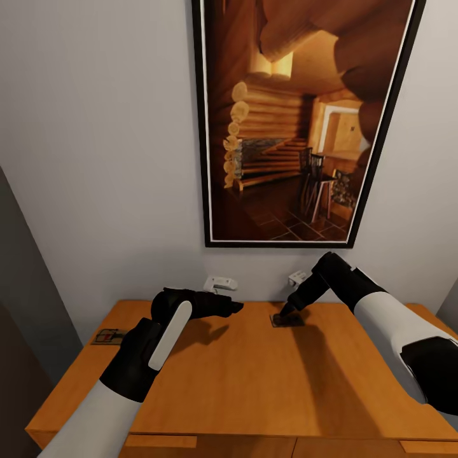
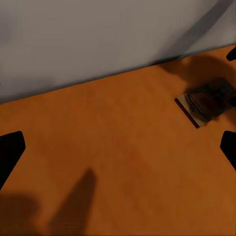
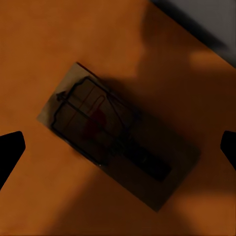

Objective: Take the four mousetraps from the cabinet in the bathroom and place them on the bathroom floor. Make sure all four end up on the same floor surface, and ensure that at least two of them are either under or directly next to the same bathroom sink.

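Orange-brown cabinet [image 1: 242,381] tabletop carries two mousetraps in sight, both near the back wall. You have the right gripper [image 1: 287,312] poised over the middle mousetrap [image 1: 287,319]; the right wrist view shows that trap [image 3: 115,137] centred between the spread fingertips, lying at a diagonal, jaws wide and not yet on it. Risk: the board is thin and flat, so closing across the diagonal may spin it or skid it toward the wall, or pinch the wire spring instead of the wood. Square up your wrist first. Left gripper [image 1: 232,307] hovers open over bare wood, holding nothing. The second mousetrap [image 1: 108,336] sits at the far left edge and could easily be knocked to the floor by your left forearm.
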Robot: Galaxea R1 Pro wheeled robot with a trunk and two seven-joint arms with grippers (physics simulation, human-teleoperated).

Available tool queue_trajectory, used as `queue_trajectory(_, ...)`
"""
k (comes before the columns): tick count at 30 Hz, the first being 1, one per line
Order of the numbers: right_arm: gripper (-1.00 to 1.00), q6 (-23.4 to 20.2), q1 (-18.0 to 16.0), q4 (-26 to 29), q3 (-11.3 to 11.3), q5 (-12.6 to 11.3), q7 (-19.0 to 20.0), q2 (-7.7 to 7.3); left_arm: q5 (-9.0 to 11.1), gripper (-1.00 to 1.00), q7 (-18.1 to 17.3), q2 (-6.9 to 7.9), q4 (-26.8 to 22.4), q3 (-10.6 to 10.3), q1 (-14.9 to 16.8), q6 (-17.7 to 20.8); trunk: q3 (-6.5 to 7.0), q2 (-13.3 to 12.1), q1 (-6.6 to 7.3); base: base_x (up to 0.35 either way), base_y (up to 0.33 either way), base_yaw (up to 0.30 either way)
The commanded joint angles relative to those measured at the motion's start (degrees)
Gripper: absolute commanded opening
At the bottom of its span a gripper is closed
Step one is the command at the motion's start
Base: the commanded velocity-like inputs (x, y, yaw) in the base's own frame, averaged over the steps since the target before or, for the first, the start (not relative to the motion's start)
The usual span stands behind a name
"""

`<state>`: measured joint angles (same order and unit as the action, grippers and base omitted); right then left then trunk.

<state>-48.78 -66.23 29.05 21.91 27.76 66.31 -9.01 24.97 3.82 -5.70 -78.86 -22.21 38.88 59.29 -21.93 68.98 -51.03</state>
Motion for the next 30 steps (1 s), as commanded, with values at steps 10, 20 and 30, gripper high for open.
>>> queue_trajectory(10,1.0,-0.19,-0.04,0.13,0.15,0.45,0.49,-0.04,0.28,1.0,0.4,0.01,0.01,-0.02,0.05,0.21,-1.33,2.87,-1.55,0.0,0.0,0.0)
queue_trajectory(20,1.0,-0.12,-0.04,0.13,0.15,0.45,0.49,-0.04,0.38,1.0,0.4,-0.01,0.02,-0.02,0.05,0.21,-1.33,2.87,-1.55,0.0,0.0,0.0)
queue_trajectory(30,1.0,-0.09,-0.04,0.13,0.15,0.45,0.49,-0.02,0.41,1.0,0.4,-0.01,0.0,-0.02,0.05,0.21,-1.33,2.87,-1.55,0.0,0.0,0.0)
